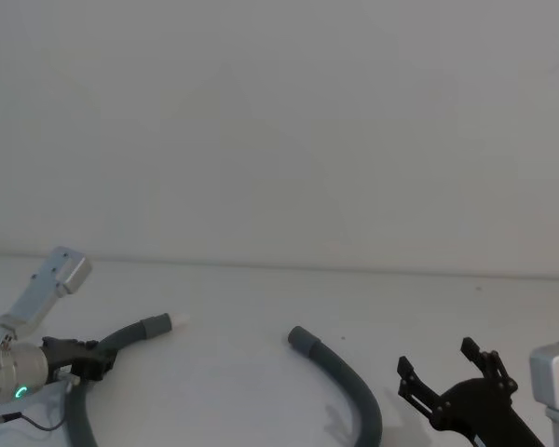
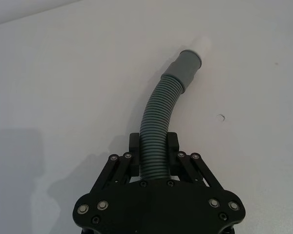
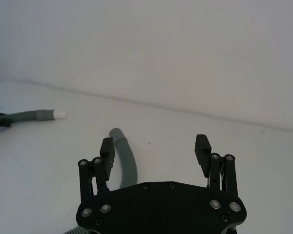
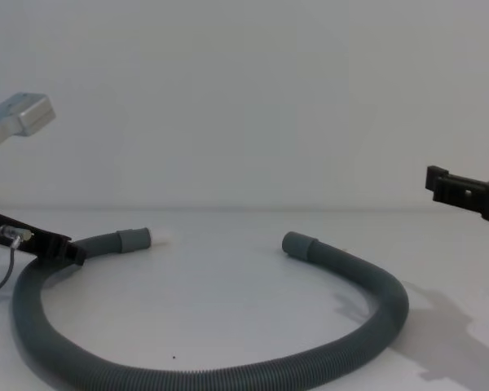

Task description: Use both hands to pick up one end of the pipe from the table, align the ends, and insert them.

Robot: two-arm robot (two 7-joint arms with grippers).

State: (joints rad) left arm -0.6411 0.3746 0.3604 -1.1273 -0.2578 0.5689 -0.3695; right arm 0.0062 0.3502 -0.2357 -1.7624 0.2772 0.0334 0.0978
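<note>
In the left wrist view, the left hand (image 2: 153, 146) is clamped on the pipe (image 2: 158, 112) behind its white-tipped cuff (image 2: 188, 63). The chest view adds the whole loop along the frame's bottom, with the plain cuff (image 4: 297, 243) centre-right on the counter (image 4: 220, 277). The right hand (image 3: 155, 151), fingers apart, hangs at right. Bare counter lies between the cuffs.

Your pipe (image 2: 155, 131) looks like matt grey plastic, ribbed along its length, smooth at the cuff (image 2: 184, 67) — with a smooth white tip (image 2: 203, 43). The table (image 1: 242, 307) is matt white. The left gripper (image 2: 153, 144) and right gripper (image 3: 156, 148) are matt black plastic, studded with shiny metal screws (image 3: 215, 204).
</note>
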